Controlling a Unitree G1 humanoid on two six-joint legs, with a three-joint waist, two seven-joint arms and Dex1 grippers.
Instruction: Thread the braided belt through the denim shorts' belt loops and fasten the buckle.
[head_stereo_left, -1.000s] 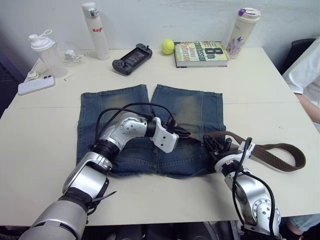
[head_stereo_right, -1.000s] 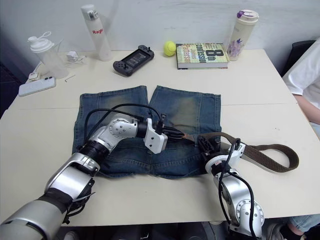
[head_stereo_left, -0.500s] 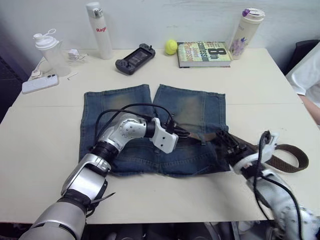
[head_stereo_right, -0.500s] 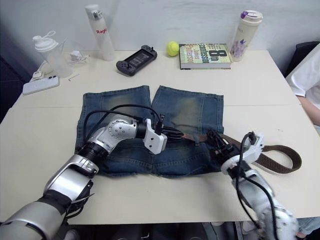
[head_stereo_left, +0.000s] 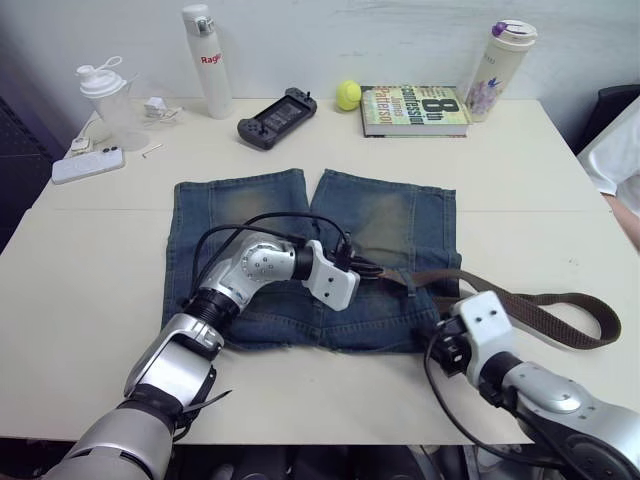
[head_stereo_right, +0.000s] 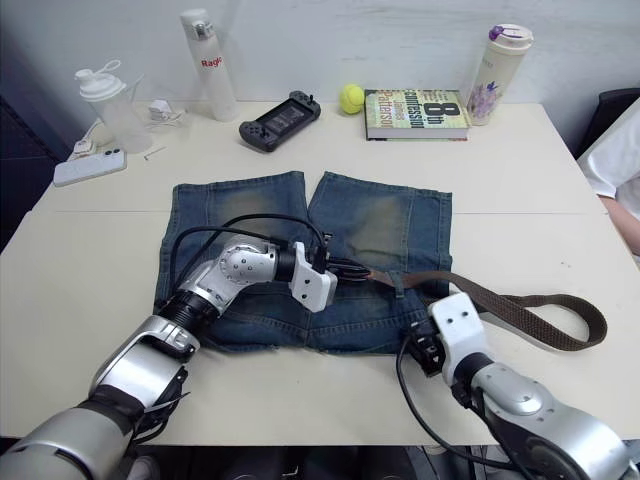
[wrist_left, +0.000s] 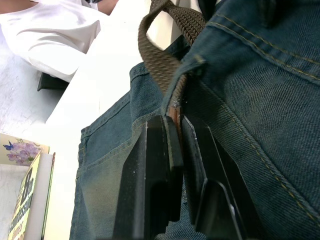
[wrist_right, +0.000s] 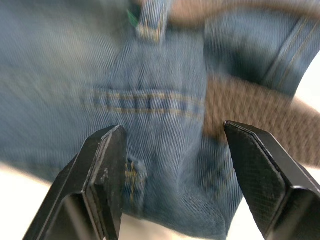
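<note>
The denim shorts (head_stereo_left: 270, 215) lie flat at mid-table, waistband toward me. The braided belt (head_stereo_left: 530, 312) runs from the waistband out to the right, curls round and comes back. Its tan tip sits between the fingers (wrist_left: 157, 150) of my left gripper (wrist_left: 174, 117), which is shut on it just past one of the belt loops (wrist_left: 186, 82). The strap runs free further right. My right gripper (wrist_right: 172, 129) stands open at the shorts' near right corner (head_stereo_left: 440, 350), with denim and strap between its spread fingers. The buckle is hidden.
Along the back of the table stand a white bottle (head_stereo_left: 205, 60), a shaker (head_stereo_left: 105, 95), a phone (head_stereo_left: 88, 165), a game controller (head_stereo_left: 277, 103), a tennis ball (head_stereo_left: 348, 94), a book (head_stereo_left: 415, 108) and a tumbler (head_stereo_left: 500, 55). A person's white sleeve (head_stereo_left: 625, 150) shows at the right edge.
My right gripper has opened, let go of the belt and drawn back toward the table's near edge. The left gripper has kept its grip. The camera has shifted.
</note>
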